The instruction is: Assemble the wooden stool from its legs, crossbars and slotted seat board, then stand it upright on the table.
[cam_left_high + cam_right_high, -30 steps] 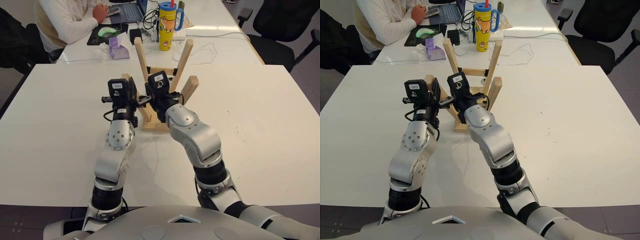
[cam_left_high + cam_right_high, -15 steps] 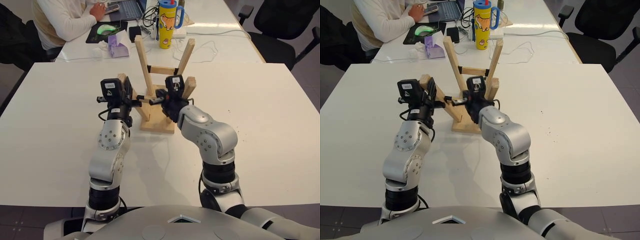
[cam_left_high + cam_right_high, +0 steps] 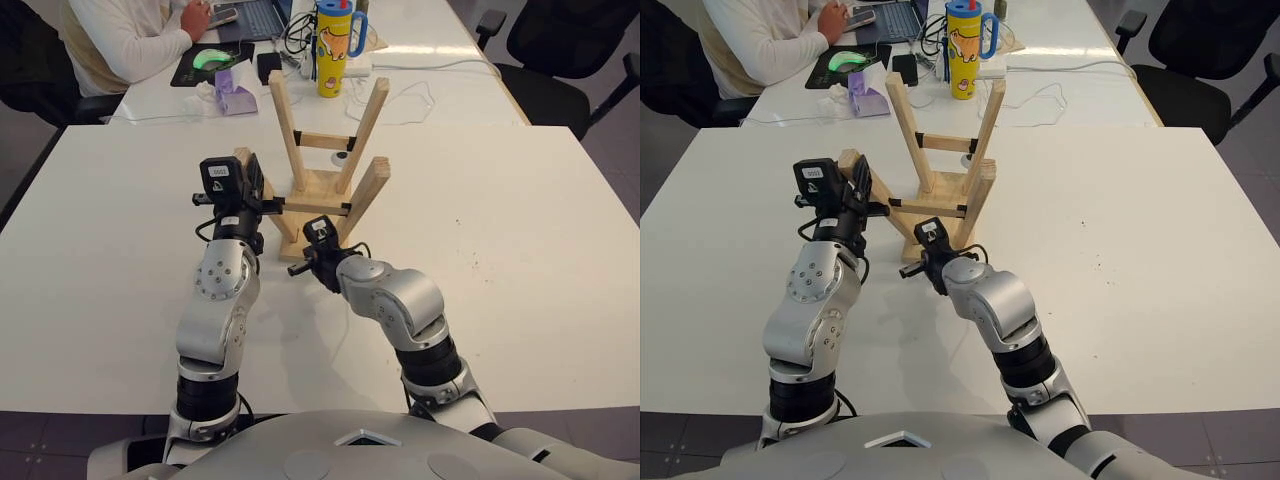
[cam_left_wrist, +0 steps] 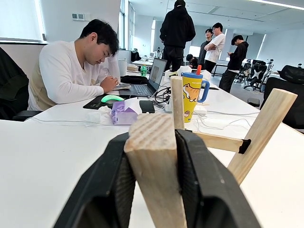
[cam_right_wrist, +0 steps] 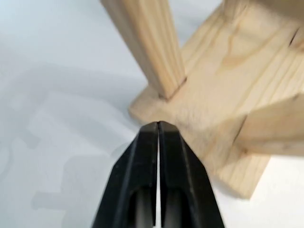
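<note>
stool (image 3: 318,186): pale bare wood, matt, grain showing | table (image 3: 520,250): white, smooth, slight sheen | left gripper (image 4: 154,152) fingers (image 4: 108,186): black matt plastic

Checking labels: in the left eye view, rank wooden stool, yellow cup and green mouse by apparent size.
1. wooden stool, largest.
2. yellow cup.
3. green mouse, smallest.
The last two stand farther off, so real sizes stay unsure.

No txt can be read here. A white sticker (image 3: 221,171) atop the L wrist has a small dark mark and a short row of chars. A second sticker (image 3: 320,226) atop the R wrist looks alike, both too small to make out. The yellow cup (image 3: 334,48) on the far bench (image 3: 450,30) carries a cartoon pic, no legible wording.
</note>
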